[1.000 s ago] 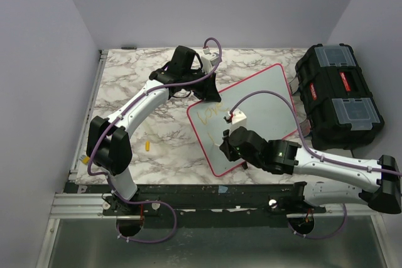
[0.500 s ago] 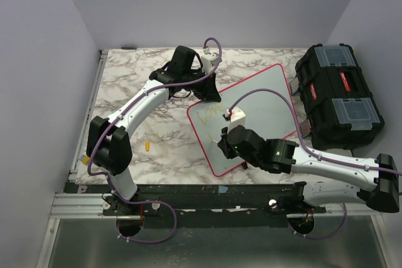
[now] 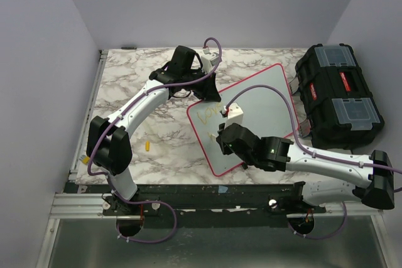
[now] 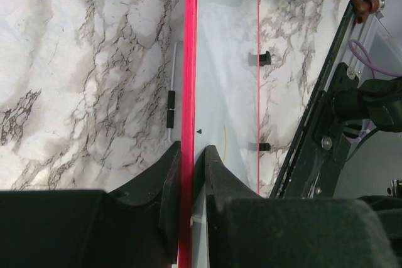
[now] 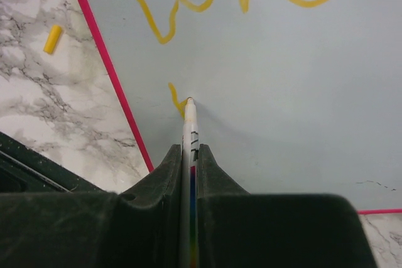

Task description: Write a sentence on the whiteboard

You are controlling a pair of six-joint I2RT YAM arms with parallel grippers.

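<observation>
Now the right gripper [image 5: 190, 153], clamping the marker [image 5: 189, 123], has shifted toward 10 o'clock, beginning a second line of the sentence [image 5: 242, 1]; the left gripper [image 4: 191, 161] pinches the whiteboard [image 4: 226, 80] rim.

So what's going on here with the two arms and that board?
The right arm has a marker pinched in its jaws, tip touching the whiteboard at a short yellow stroke under the first line of the sentence. The left arm clamps the pink rim along the board's far edge. A yellow cap lies on the table beside the board.
</observation>
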